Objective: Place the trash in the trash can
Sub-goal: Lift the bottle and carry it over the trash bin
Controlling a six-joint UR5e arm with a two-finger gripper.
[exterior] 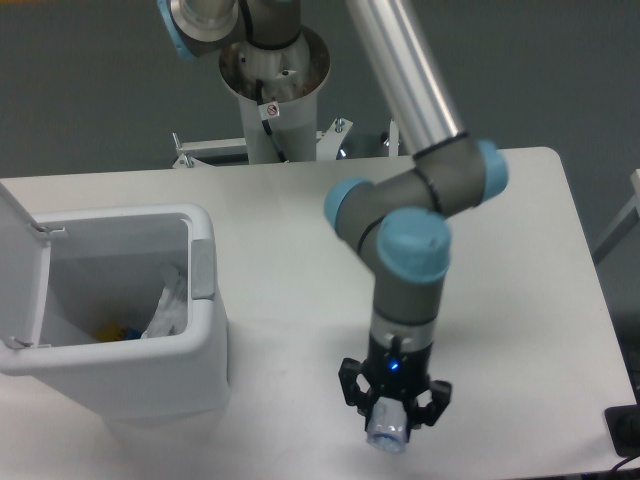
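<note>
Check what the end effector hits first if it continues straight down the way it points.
Probably the table. The end effector, shut on the bottle, points down at bare tabletop; its height above it is unclear.

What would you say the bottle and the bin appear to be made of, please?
Bottle, held in the tool: seemingly thin clear plastic, glossy and see-through. Bin: probably moulded white plastic, smooth and semi-matte, with rounded corners and a grey tab.
</note>
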